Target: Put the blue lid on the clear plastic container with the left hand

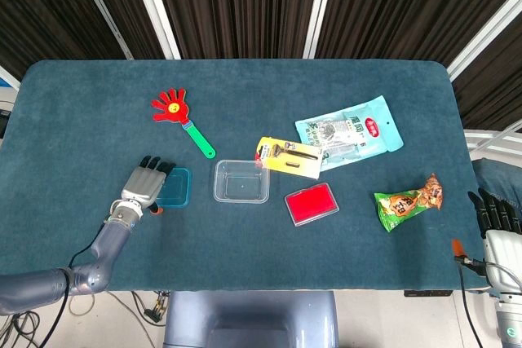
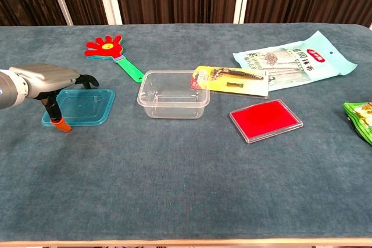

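When you look down from the head view, the left hand (image 1: 144, 185) sits over the left side of the blue lid (image 1: 175, 187), near the front left of the tabletop (image 1: 81, 112). Its fingers (image 1: 155, 165) look partly bent, but I cannot tell if they hold the lid yet. The clear plastic container (image 1: 241, 181) is just to the right of the lid, with a small gap between them. The right hand (image 1: 496, 216) waits off the right edge, fingers straight and holding nothing.

From the chest view, the left hand (image 2: 43, 79) hangs above the left end of the blue lid (image 2: 81, 106), with its dark thumb reaching down beside the near left corner. The lid lies flat. To do this well, I think the hand should pinch the lid edge, lift it level, and slide right over the clear plastic container (image 2: 172, 94). The yellow card pack (image 2: 232, 81) leans on the container's far right corner and could get in the way. The hand-shaped clapper (image 2: 110, 52) lies well behind, so the path looks open.
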`<act>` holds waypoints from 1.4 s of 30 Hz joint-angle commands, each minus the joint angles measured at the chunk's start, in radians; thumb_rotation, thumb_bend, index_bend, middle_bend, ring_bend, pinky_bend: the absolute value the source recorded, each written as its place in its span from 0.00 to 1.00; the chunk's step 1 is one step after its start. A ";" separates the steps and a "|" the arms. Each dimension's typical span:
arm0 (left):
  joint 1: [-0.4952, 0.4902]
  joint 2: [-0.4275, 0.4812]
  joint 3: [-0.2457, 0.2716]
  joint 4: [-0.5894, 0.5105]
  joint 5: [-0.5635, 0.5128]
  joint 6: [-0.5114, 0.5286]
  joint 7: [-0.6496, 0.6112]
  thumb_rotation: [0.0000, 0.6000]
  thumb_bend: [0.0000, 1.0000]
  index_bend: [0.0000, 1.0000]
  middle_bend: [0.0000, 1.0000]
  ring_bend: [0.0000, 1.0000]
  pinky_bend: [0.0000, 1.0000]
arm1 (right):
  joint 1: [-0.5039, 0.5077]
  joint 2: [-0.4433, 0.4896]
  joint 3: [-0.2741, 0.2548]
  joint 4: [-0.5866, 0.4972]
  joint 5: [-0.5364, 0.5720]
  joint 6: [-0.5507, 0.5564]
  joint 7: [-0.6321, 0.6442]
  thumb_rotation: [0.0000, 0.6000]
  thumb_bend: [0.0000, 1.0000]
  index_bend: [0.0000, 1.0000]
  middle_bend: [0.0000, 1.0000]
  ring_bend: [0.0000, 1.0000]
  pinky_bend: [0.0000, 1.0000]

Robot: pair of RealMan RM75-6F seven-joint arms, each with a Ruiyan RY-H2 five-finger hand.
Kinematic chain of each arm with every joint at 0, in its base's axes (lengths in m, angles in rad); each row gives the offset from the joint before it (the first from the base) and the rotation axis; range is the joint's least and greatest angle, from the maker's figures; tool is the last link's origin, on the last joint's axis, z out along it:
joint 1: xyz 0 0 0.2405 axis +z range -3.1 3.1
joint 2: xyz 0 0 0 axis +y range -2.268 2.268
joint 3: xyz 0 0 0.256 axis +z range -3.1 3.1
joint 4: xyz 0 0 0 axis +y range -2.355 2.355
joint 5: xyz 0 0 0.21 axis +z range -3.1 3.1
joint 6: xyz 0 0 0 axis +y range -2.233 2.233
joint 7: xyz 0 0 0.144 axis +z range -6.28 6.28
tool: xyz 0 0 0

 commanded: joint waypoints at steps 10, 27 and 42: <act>0.007 0.065 -0.055 -0.068 -0.008 0.017 -0.070 1.00 0.39 0.11 0.38 0.01 0.02 | -0.003 -0.004 0.001 -0.001 0.000 0.006 -0.006 1.00 0.39 0.01 0.00 0.00 0.00; -0.198 0.187 -0.204 -0.365 -0.170 0.072 0.113 1.00 0.38 0.11 0.37 0.01 0.02 | -0.004 -0.003 0.004 -0.007 0.015 -0.001 -0.008 1.00 0.39 0.01 0.00 0.00 0.00; -0.420 0.044 -0.233 -0.335 -0.518 0.088 0.221 1.00 0.37 0.11 0.37 0.01 0.02 | -0.007 -0.004 0.006 -0.004 0.018 0.002 -0.009 1.00 0.39 0.01 0.00 0.00 0.00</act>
